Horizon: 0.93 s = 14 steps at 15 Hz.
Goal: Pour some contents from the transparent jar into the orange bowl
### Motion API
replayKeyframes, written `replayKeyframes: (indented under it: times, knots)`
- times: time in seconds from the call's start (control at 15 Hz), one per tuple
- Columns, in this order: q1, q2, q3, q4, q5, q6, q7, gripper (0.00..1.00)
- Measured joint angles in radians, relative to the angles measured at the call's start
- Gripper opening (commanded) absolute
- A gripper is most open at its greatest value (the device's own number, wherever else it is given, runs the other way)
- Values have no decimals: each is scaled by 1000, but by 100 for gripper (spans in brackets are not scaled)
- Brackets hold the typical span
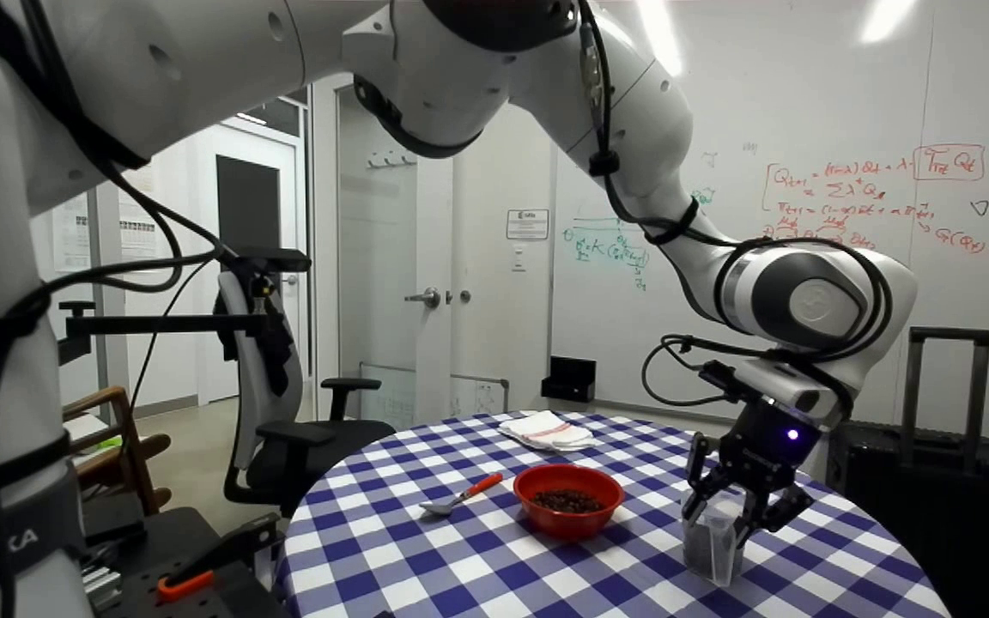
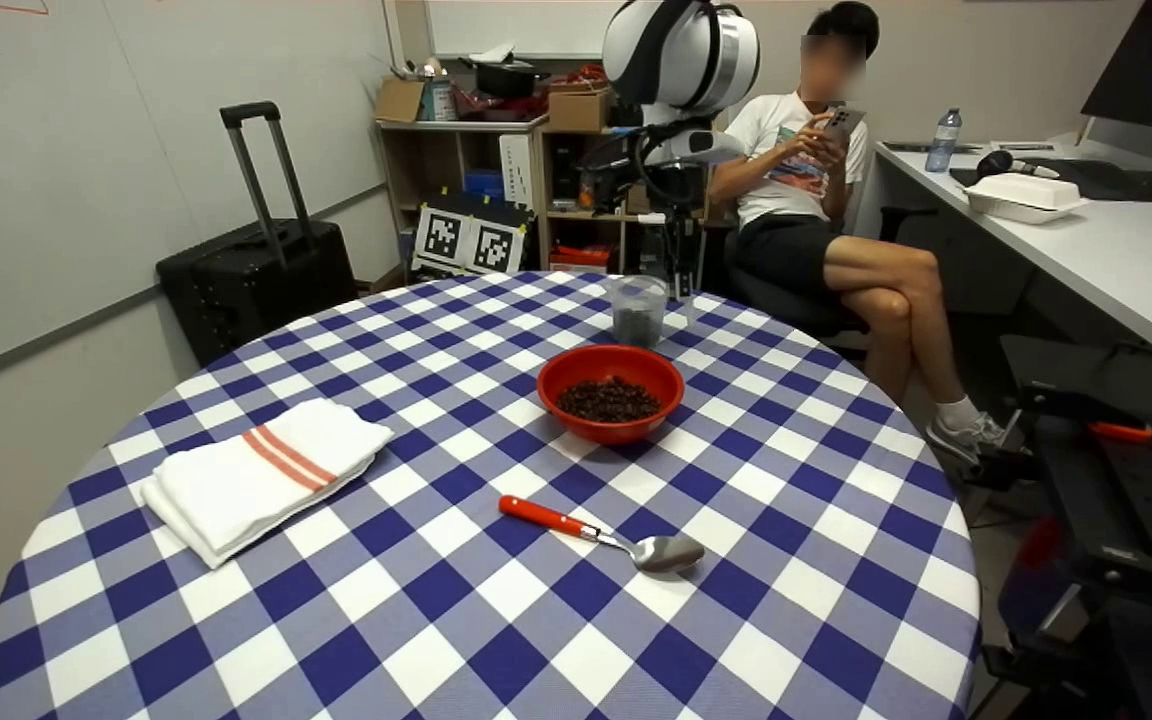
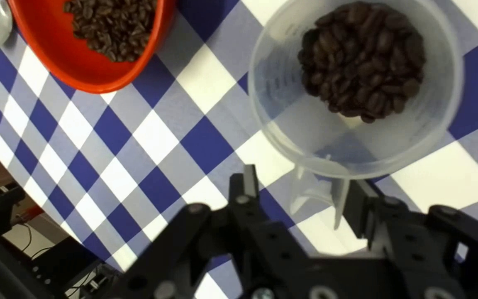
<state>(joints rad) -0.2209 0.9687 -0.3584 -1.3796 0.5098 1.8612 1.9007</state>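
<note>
The transparent jar (image 1: 707,554) stands upright on the table with dark coffee beans inside. It also shows in an exterior view (image 2: 638,312) and at the top right of the wrist view (image 3: 280,97), where its clear handle (image 3: 340,199) points toward me. My gripper (image 3: 303,195) is open, with one finger on each side of the handle. The right finger in the wrist view is very close to the handle; I cannot tell if it touches. The gripper also shows in both exterior views (image 1: 720,522) (image 2: 681,265). The orange bowl (image 1: 567,522) (image 2: 611,432) (image 3: 56,62) holds dark beans and stands near the jar.
A spoon with an orange handle (image 1: 482,486) (image 2: 546,515) lies near the bowl. A folded white cloth (image 1: 546,432) (image 2: 266,480) lies on the round checkered table (image 2: 496,640). A person (image 2: 806,170) sits behind the table, and a black suitcase (image 1: 932,498) stands beyond its edge.
</note>
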Motion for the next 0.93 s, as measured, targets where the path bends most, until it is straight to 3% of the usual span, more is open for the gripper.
replayKeyframes:
  times: [0.13,0.2,0.67,0.93]
  knots:
    - [2,-53,22,-89,-14,36,0,98]
    - [1,-78,32,-128,-18,51,0,100]
    - [0,-248,45,-370,-25,185,8,100]
    - [9,-381,44,-500,-188,187,-75,100]
